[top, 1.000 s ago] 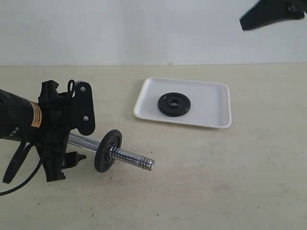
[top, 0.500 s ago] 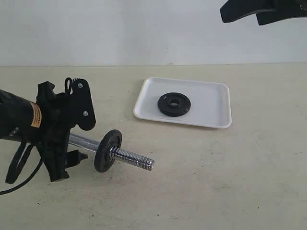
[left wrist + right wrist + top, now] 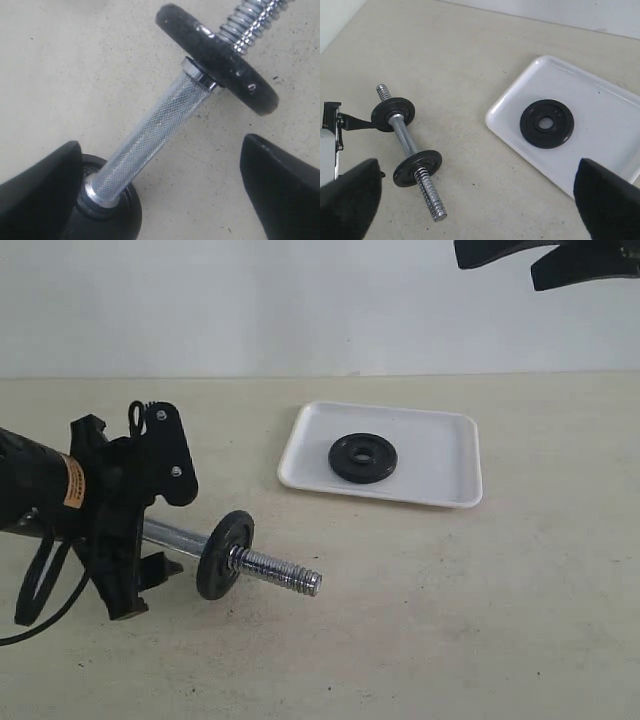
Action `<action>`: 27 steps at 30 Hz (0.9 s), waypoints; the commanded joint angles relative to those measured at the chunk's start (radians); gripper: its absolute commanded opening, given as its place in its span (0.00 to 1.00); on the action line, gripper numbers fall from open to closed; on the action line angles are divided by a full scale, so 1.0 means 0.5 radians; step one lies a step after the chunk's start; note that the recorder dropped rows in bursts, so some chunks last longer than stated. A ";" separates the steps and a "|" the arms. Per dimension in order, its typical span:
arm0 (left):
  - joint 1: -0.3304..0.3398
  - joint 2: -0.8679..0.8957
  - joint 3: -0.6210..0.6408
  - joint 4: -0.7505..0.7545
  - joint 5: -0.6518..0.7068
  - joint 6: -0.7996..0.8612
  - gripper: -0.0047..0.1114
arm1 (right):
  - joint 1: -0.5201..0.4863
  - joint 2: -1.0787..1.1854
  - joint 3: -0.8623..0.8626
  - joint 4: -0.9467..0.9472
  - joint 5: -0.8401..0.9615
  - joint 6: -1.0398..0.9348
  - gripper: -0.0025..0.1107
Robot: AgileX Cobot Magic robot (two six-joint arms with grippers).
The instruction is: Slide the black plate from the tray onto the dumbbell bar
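The black plate (image 3: 363,457) (image 3: 547,123) lies flat in the white tray (image 3: 440,445) (image 3: 605,95), left of its middle. The dumbbell bar (image 3: 175,536) (image 3: 155,125) (image 3: 406,141) rests on the table in front of the tray, its threaded end (image 3: 280,572) pointing right. My left gripper (image 3: 150,530) (image 3: 160,150) stands open astride the bar's knurled middle, its fingers (image 3: 42,187) clear of the metal. My right gripper (image 3: 495,268) (image 3: 480,200) hangs open high above the tray's far right side, holding nothing.
Two other black discs sit on the bar: one (image 3: 224,554) (image 3: 220,57) (image 3: 417,168) near the threaded end, one (image 3: 107,212) (image 3: 393,114) by the left gripper. A black cable (image 3: 35,590) loops under the left arm. A pale wall (image 3: 250,300) closes the back.
My right gripper has moved left along the top of the exterior view. The left gripper has turned slightly over the bar. The plate, tray and bar have not moved.
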 commanded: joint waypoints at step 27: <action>0.000 0.479 -0.007 0.368 -0.406 0.521 0.71 | 0.000 -0.005 -0.008 0.050 -0.048 -0.288 0.84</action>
